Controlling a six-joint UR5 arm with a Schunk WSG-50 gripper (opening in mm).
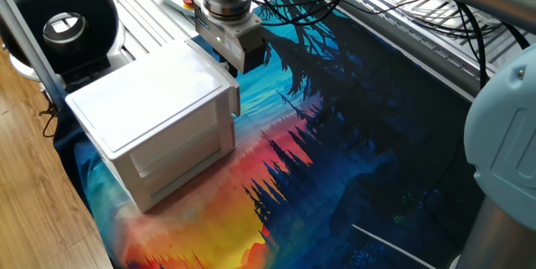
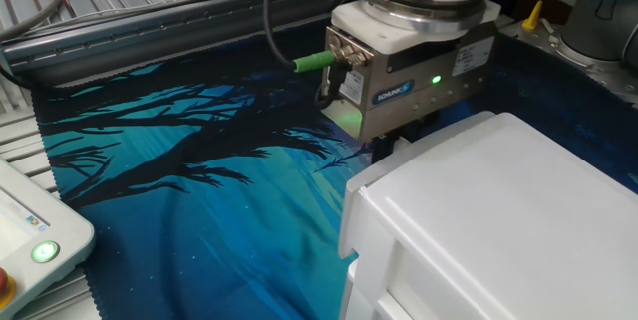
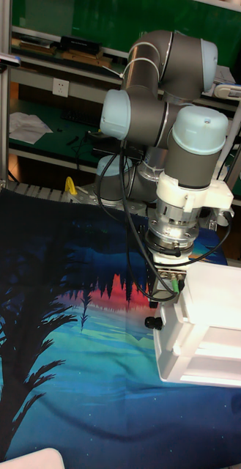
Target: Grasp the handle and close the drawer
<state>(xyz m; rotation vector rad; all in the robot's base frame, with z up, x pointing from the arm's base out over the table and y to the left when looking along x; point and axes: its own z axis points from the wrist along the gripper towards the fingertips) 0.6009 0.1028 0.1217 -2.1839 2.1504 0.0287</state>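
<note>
Drawer point(image 1: 224, 97): white front panel at the upper right corner of the small white cabinet point(image 1: 146, 101), left of centre in one fixed view. Panel looks nearly flush with the cabinet body; only a narrow lip shows proud of it. In the other fixed view the same panel point(image 2: 361, 222) runs down the cabinet's left edge, lower middle of frame.

Handle: not visible in any view; it lies behind my gripper body, so I cannot place it exactly.

My gripper point(image 1: 244, 61) sits right against the drawer front, just above and to the right of the panel in one fixed view. In the other fixed view the metal gripper housing point(image 2: 414, 71) with its green light hangs over the cabinet's upper left corner, fingers hidden behind that corner. Tall fixed view: gripper point(image 3: 166, 282) presses at the cabinet's point(image 3: 208, 330) left face, lower right of frame. Whether the jaws are clamped or parted, I cannot tell; the fingertips are covered.

Edges and room: cabinet stands on a printed forest-scene mat point(image 1: 352, 160). Mat is bare to the right and lower right of the drawer. Aluminium rails point(image 1: 151, 18) lie just behind, upper left. A black round device point(image 1: 63, 22) stands near the cabinet's upper left.
</note>
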